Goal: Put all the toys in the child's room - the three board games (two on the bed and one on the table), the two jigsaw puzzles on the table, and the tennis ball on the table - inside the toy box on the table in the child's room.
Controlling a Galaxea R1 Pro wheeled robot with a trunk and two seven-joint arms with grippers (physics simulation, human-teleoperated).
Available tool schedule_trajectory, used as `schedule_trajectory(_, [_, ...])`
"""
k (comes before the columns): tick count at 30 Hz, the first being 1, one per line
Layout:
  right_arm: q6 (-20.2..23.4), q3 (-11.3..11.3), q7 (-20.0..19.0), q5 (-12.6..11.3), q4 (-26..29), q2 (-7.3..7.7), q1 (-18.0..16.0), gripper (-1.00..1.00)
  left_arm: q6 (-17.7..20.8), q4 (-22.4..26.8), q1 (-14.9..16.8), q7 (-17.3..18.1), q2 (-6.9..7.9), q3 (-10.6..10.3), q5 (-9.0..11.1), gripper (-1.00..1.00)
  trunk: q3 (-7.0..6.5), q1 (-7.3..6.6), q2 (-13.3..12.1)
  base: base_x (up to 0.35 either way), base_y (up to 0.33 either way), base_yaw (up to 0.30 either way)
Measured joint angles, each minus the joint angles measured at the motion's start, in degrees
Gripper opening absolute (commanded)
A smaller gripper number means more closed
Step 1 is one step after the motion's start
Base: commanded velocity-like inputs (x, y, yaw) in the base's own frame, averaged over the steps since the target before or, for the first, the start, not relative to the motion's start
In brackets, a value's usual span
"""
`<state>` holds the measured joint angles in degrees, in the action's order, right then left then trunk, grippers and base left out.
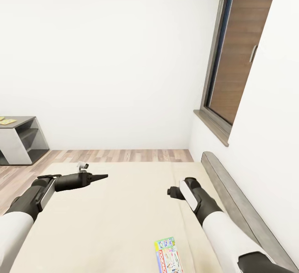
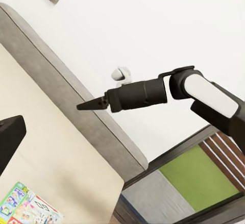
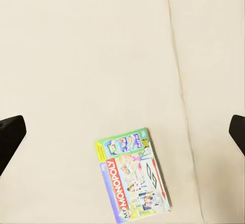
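A wide bed [image 1: 124,206] with a smooth, matte beige mattress fills the lower half of the head view, edged at 3 o'clock by a low, rounded grey headboard [image 1: 236,198] with a faint grain. Beyond the mattress runs a strip of wood plank floor [image 1: 120,155], then a plain white wall; at 2 o'clock stands a tall dark-framed window [image 1: 236,53]. A grey shelf unit [image 1: 20,140] sits at 9 o'clock with small flat yellowish items on top, too small to identify.

One board game [image 1: 169,255], a thin rectangular box with a green edge and busy print lettered MY MONOPOLY, lies flat on the mattress at 6 o'clock, just inside the right forearm.

The left tool [image 1: 101,176] hangs above the mattress at 8 o'clock, its dark tapered fingers spread wide open, holding nothing. The right tool [image 1: 171,191] hovers above the mattress at 4 o'clock; in the right wrist view its two black fingertips [image 3: 10,132] stand far apart at the picture's edges, wide and empty, with the board game [image 3: 132,175] lying between and beyond them, untouched.
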<state>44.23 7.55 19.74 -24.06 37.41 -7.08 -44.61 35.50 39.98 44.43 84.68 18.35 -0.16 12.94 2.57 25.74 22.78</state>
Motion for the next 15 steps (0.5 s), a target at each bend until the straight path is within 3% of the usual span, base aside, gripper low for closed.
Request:
schedule_trajectory(8, [-0.93,5.12,-0.11,-0.34,-0.07,-0.01,-0.06,1.0,0.15,0.03,0.0,-0.03,-0.03,-0.01,-0.01,1.0,0.0,0.0,0.0,0.0,0.0,0.0])
schedule_trajectory(15, [-1.02,5.96,-0.22,-0.49,-0.81,0.09,-0.04,1.0,0.19,0.27,0.0,-0.02,-0.16,-0.18,-0.04,1.0,0.17,0.0,-0.01,0.0,0.0,0.0])
